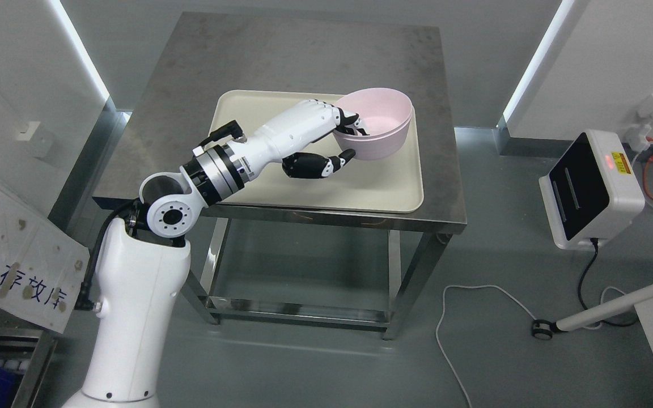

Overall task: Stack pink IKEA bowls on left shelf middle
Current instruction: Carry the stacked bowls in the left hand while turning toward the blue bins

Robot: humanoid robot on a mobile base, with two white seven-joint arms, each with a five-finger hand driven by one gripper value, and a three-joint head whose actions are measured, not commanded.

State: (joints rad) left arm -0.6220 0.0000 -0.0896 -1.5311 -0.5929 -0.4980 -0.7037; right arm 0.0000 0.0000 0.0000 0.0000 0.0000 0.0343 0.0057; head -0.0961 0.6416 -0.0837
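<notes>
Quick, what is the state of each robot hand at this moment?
Left robot hand: closed on the rim of the pink bowl, fingers inside, thumb outside.
Right robot hand: not in view.

The square grey steel bench (304, 62) is the landmark. On its near half lies a cream rectangular plastic tray (326, 187), and over the tray's far right corner a pink round plastic bowl (380, 122) is held up. The white robot left hand (326, 139) reaches over the tray from the bench's near left edge, fingers inside the bowl's left rim and thumb against its outer wall. On the floor right of the bench stands a white box-shaped device with a black screen (590, 190). Left of the bench, nearer the camera, leans a white lettered panel (15, 255).
</notes>
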